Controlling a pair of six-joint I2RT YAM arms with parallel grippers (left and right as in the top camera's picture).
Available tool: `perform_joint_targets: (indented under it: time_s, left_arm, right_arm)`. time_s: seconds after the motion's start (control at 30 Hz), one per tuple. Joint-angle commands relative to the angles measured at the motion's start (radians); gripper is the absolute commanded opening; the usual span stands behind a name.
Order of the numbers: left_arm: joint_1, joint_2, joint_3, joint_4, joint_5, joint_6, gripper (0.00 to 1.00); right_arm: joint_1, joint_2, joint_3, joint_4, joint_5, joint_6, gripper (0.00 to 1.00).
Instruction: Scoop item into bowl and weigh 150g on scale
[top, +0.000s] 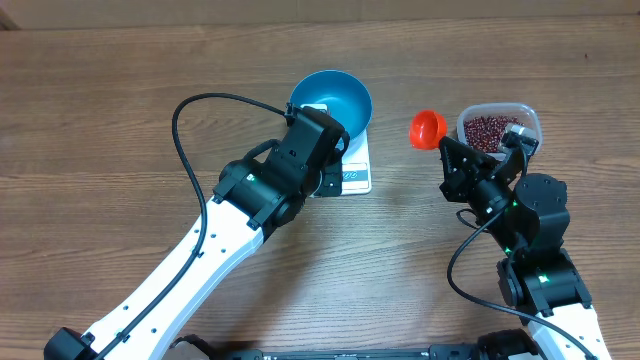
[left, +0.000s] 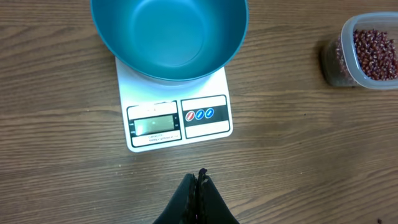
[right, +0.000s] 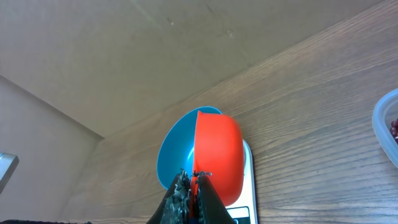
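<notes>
The blue bowl (left: 169, 37) stands on the white scale (left: 177, 118), and its inside is bare blue. My left gripper (left: 199, 180) is shut on nothing, high over the scale. Dark red-brown beans (top: 490, 128) fill a clear plastic tub (top: 527, 115) to the right of the scale. My right gripper (right: 189, 177) is shut on the handle of a red scoop (top: 427, 129), held in the air between the tub and the bowl (top: 330, 98). In the right wrist view the scoop (right: 217, 155) hides part of the bowl (right: 177, 149).
The wooden table (top: 120, 90) runs out on all sides. The left arm's black wrist and cable (top: 200, 105) lie over the scale's left part (top: 352, 178). The tub's rim (right: 387, 121) shows at the right edge of the right wrist view.
</notes>
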Motion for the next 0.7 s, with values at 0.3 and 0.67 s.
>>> perform_joint_targets:
  time_s: [0.3, 0.67]
  left_arm:
    - [-0.016, 0.025, -0.011, 0.137, -0.028, 0.053, 0.04]
    - [-0.057, 0.128, -0.013, 0.22, -0.021, 0.179, 0.04]
  right_arm:
    - [-0.004, -0.013, 0.026, 0.0, 0.014, -0.005, 0.04]
    - [-0.004, -0.013, 0.026, -0.002, 0.026, -0.005, 0.04]
